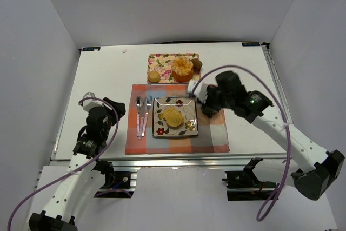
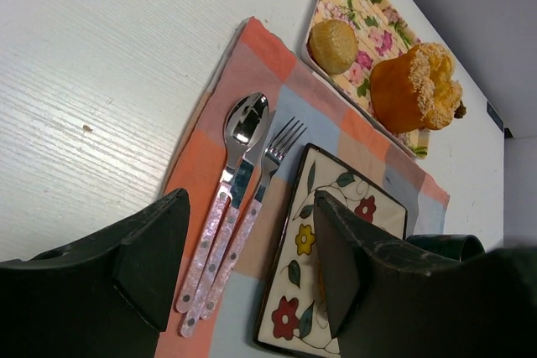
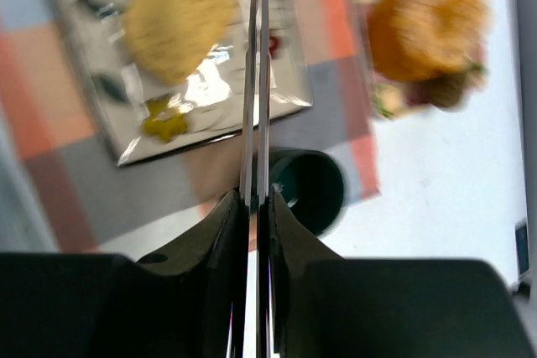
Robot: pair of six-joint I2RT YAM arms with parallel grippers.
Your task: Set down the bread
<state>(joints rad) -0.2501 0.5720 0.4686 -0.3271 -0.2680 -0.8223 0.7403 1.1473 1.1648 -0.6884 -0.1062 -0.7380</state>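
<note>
The golden-yellow bumpy bread [image 1: 173,116] lies on the flowered square plate [image 1: 189,106] in the middle of the checked placemat; it also shows blurred in the right wrist view [image 3: 180,23]. My right gripper [image 1: 208,104] hangs just right of the plate, over the mat's right side, shut on thin metal tongs [image 3: 258,81] whose two blades are pressed nearly together. Nothing shows between the blades; their tips run out of the frame. My left gripper [image 1: 116,106] is open and empty, left of the cutlery; its jaws stand wide apart in its wrist view [image 2: 252,241].
A spoon, knife and fork [image 1: 143,114] lie left of the plate. A floral tray [image 1: 162,58] behind holds a small tan bun [image 1: 154,76], an orange ring cake [image 1: 182,68] and a dark muffin [image 1: 197,64]. A dark green cup [image 3: 310,186] stands beneath my right gripper.
</note>
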